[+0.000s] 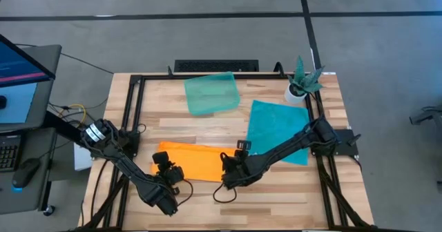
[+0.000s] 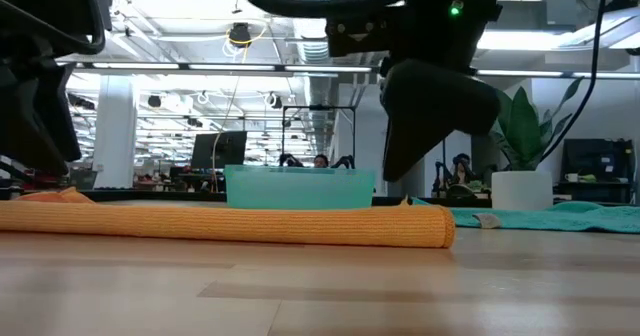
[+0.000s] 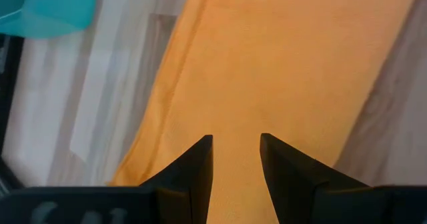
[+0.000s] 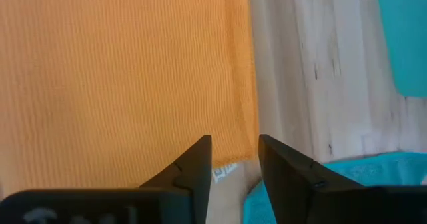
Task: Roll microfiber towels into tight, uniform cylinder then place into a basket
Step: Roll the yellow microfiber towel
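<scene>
While both grippers hover over the orange towel (image 1: pixel 191 161), the teal towel (image 1: pixel 276 128) lies flat beside it.
Left gripper (image 3: pixel 236 159) and right gripper (image 4: pixel 234 159) are slightly parted, holding nothing; basket (image 1: pixel 211 93) sits behind; the towel's small tag is unreadable.

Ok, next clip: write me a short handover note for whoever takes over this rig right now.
Left hand: open, over the near-left end of the orange towel, holding nothing.
Right hand: open, over its right edge, holding nothing.
Orange towel lies as a low folded band near the front edge, not a tight cylinder.
Teal towel is flat at the right.
Basket at the back holds no towel.
Left: roll both, put both in.
</scene>
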